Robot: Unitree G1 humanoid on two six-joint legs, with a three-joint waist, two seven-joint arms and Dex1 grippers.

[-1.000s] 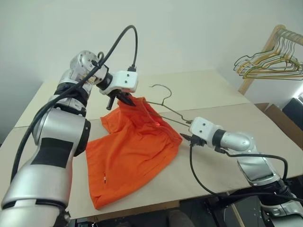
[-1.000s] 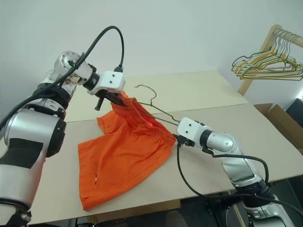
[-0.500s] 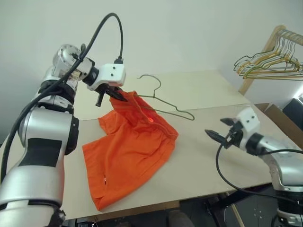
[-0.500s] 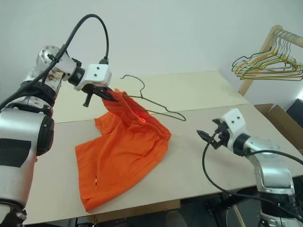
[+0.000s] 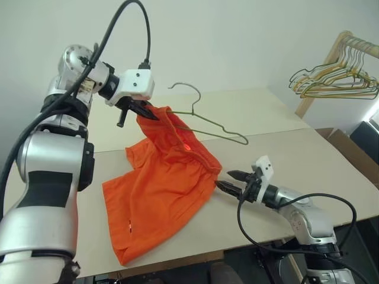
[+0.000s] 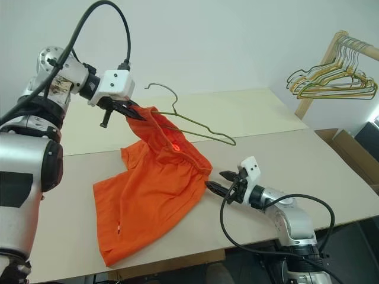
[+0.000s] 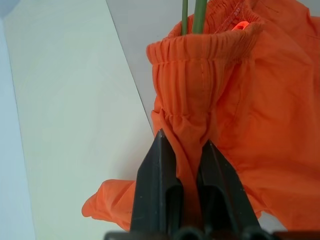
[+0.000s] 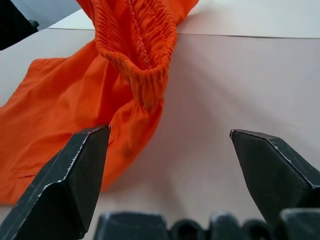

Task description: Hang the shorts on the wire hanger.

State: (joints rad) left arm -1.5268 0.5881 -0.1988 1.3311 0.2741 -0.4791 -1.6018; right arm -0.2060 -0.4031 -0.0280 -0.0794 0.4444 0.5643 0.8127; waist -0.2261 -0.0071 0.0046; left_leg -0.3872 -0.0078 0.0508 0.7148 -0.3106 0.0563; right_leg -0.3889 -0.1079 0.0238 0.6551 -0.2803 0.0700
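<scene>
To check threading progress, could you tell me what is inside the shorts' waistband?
Two strands of the wire hanger enter the waistband of the shorts. How far they reach inside is hidden by fabric.

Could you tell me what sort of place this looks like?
Probably a plain indoor test room: a bare tabletop against a blank white wall, and a wooden rack with spare hangers in the corner.

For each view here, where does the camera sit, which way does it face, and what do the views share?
Left and right eye views: head stereo pair, looking forward and down over the table; both arms show.
Left wrist view: looks along the left gripper, shut on the shorts' waistband, the wire hanger inside it.
Right wrist view: looks level along the open right gripper at the waistband's hanging end.
Shared: the shorts appear in every view.
</scene>
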